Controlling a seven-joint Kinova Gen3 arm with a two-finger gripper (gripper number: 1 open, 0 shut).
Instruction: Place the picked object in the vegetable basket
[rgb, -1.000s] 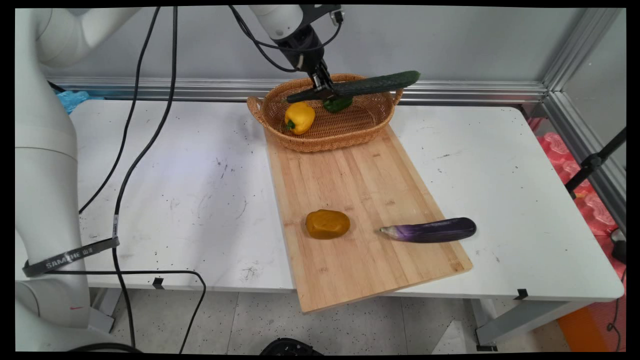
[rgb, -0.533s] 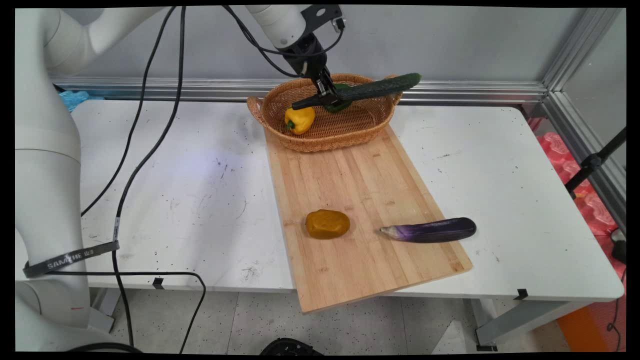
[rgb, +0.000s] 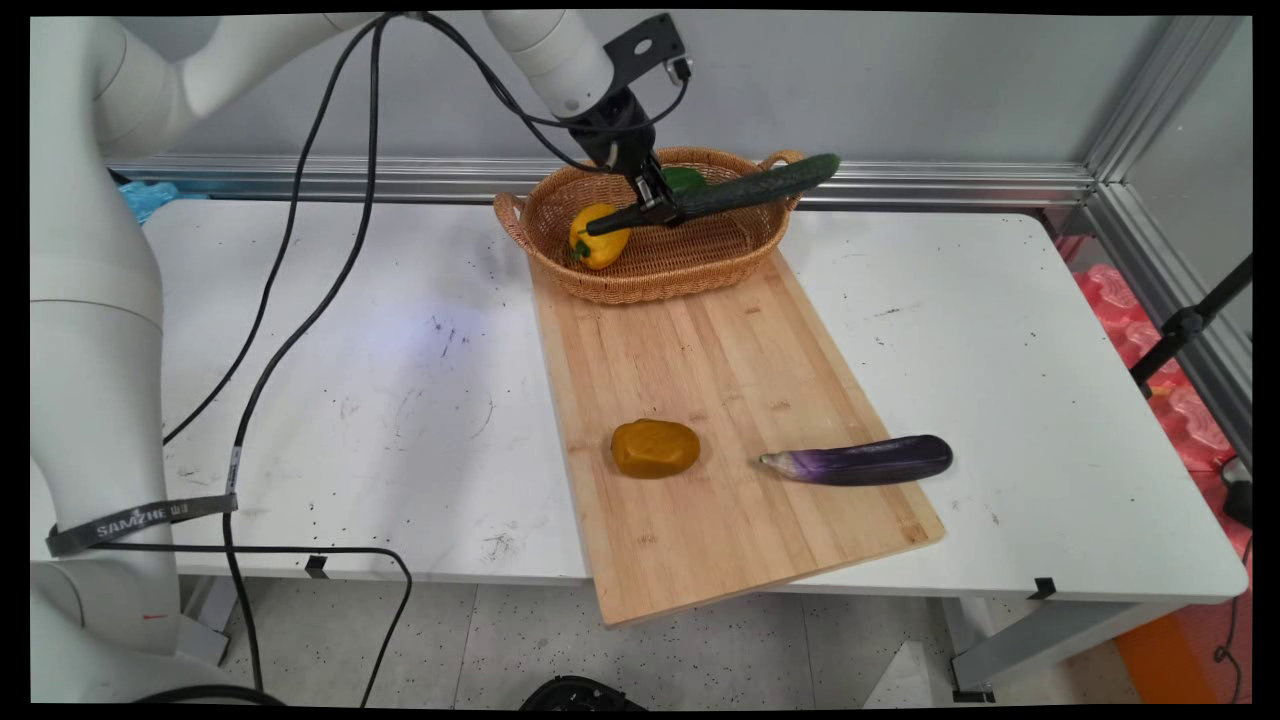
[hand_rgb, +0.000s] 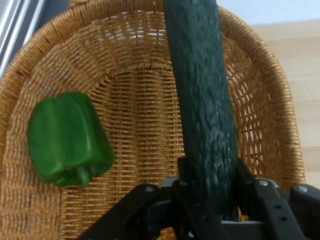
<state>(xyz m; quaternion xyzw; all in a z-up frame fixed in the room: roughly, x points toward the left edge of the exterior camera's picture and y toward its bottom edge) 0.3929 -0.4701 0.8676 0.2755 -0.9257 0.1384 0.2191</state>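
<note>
Cucumber (rgb: 735, 190) is clamped between the fingers of the gripper (rgb: 657, 207), held tilted over the wicker basket (rgb: 640, 275), its far end poking out past the basket's right handle. Green pepper (hand_rgb: 67, 137) lies on the basket floor beside it; yellow pepper (rgb: 597, 237) at the basket's left side. Basket sits on the far end of the cutting board (rgb: 720, 420). Brown potato-like lump (rgb: 655, 447) and eggplant (rgb: 860, 461) lie near the board's near end, eggplant overhanging its right edge onto the table (rgb: 1050, 400).
</note>
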